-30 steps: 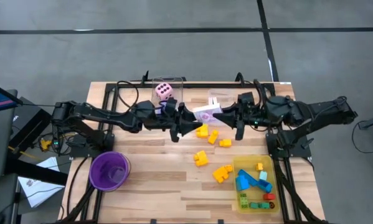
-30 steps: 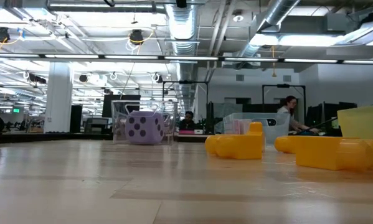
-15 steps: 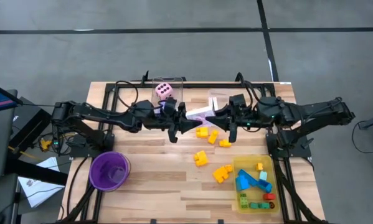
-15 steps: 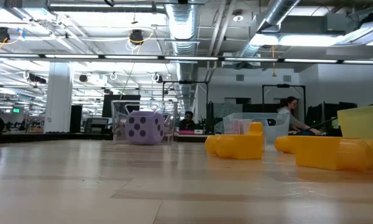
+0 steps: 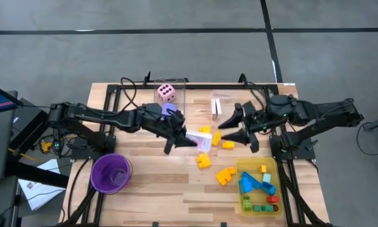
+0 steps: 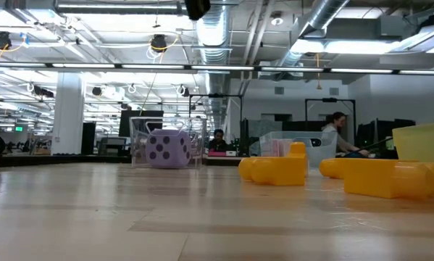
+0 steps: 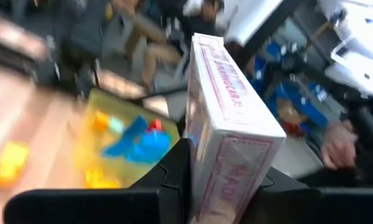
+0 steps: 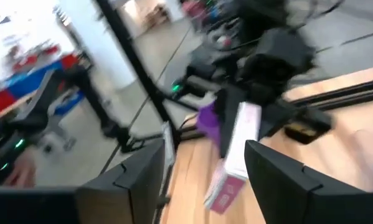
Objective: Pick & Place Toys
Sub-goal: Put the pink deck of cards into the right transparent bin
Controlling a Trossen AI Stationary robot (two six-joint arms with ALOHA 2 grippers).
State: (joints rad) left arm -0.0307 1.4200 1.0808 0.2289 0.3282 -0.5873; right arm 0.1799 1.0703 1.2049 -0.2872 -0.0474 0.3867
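1. My left gripper (image 5: 187,139) is clamping the pink-white card box (image 7: 223,134) by its lower end, jaws pressed on both flat faces, over the desk (image 5: 157,183) centre beside the yellow blocks (image 5: 215,139)
2. My right gripper (image 5: 230,126) is standing open, empty, facing the box from just apart
3. Both arms are reaching inward, high and outstretched
4. The box is rectangular, glossy, with printed lettering
5. A pink dotted die (image 5: 166,93) is sitting in the clear box (image 5: 178,85) at the far edge
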